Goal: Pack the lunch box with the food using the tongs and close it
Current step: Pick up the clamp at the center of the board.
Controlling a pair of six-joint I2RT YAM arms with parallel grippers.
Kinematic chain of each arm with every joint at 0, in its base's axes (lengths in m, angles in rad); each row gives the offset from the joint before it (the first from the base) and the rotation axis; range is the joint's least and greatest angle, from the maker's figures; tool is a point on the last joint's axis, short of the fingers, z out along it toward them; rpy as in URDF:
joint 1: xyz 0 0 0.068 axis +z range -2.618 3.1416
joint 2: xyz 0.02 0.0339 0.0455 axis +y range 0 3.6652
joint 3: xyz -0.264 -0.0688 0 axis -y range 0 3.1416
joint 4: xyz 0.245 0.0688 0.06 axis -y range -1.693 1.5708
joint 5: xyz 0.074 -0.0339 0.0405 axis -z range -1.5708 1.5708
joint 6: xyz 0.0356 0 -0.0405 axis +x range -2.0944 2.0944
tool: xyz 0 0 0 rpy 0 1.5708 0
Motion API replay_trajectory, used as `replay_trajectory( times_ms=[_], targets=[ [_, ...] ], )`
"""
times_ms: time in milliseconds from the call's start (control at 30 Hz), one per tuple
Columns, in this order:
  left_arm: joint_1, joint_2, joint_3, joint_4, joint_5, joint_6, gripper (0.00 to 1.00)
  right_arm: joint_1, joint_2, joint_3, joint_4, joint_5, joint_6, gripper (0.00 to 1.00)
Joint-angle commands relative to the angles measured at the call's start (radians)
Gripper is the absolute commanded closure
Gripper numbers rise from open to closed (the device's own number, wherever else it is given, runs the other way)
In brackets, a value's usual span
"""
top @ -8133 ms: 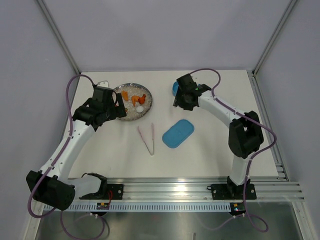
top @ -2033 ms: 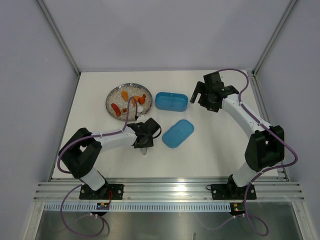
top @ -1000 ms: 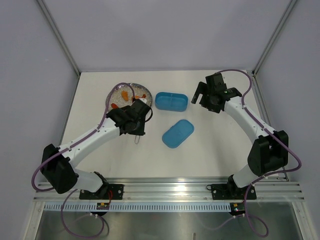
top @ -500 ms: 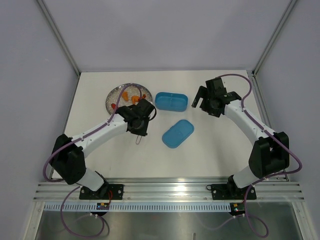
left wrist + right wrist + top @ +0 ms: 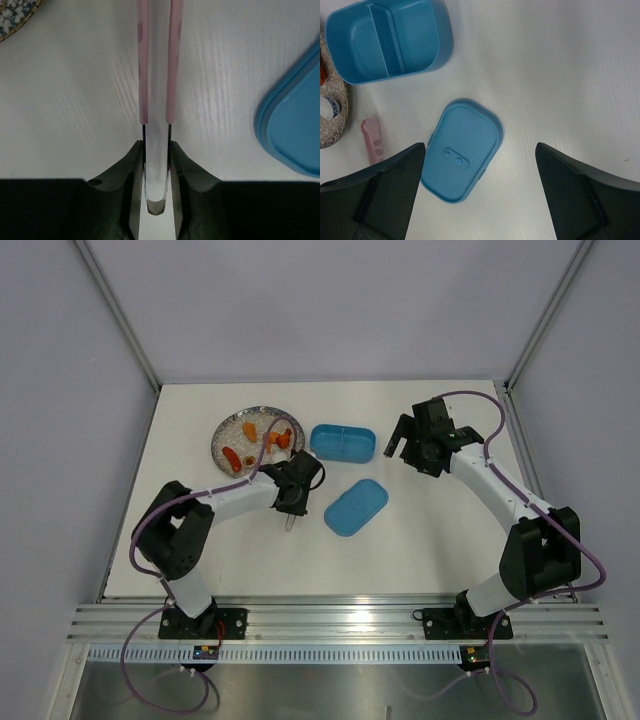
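My left gripper [image 5: 296, 487] is shut on the pale pink tongs [image 5: 290, 523], between the plate and the lid; one end pokes out from under it. In the left wrist view the two pink arms of the tongs [image 5: 143, 65] run straight ahead from my left gripper [image 5: 156, 165]. The blue lunch box [image 5: 343, 442] stands open with both compartments bare [image 5: 390, 40]. Its flat lid [image 5: 356, 506] lies apart, nearer me [image 5: 462, 150]. Orange and red food [image 5: 283, 437] sits on the plate. My right gripper [image 5: 404, 441] hovers open right of the box [image 5: 480, 185], holding nothing.
The round speckled grey plate [image 5: 240, 440] lies left of the box, with its rim showing in the wrist views [image 5: 332, 125] [image 5: 15, 12]. Metal frame posts stand at the table's back corners. A purple cable loops over the plate's right part.
My left gripper has moved well right and down to the tongs and closed on them, and its elbow has folded in. The right arm has moved right and opened its gripper wide.
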Motion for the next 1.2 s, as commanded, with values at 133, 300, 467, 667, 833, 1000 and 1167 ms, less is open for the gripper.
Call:
replay_trajectory(
  times_ms=[133, 300, 467, 667, 833, 1000, 1167],
  targets=[
    [0.001, 0.082, -0.011, 0.157, -0.036, -0.045, 0.87, 0.004, -0.046, -0.023, 0.026, -0.009, 0.01, 0.01],
    [0.002, 0.07, -0.053, 0.192, -0.037, -0.07, 0.53, 0.004, -0.039, -0.032, 0.03, -0.017, 0.014, 0.01],
    [0.002, 0.051, -0.091, 0.22, -0.043, -0.073, 0.32, 0.004, -0.037, -0.04, 0.053, -0.044, 0.009, 0.01],
    [0.002, 0.007, -0.14, 0.278, -0.063, -0.093, 0.2, 0.003, -0.028, -0.047, 0.062, -0.064, 0.012, 0.01],
    [-0.001, -0.012, -0.174, 0.318, -0.128, -0.122, 0.14, 0.003, -0.02, -0.038, 0.059, -0.061, 0.009, 0.01],
    [-0.027, 0.019, -0.169, 0.31, -0.154, -0.148, 0.11, 0.003, -0.016, -0.032, 0.058, -0.057, 0.009, 0.01],
    [-0.05, 0.037, -0.18, 0.313, -0.189, -0.213, 0.16, 0.003, -0.012, -0.034, 0.056, -0.057, 0.012, 0.0]
  ],
)
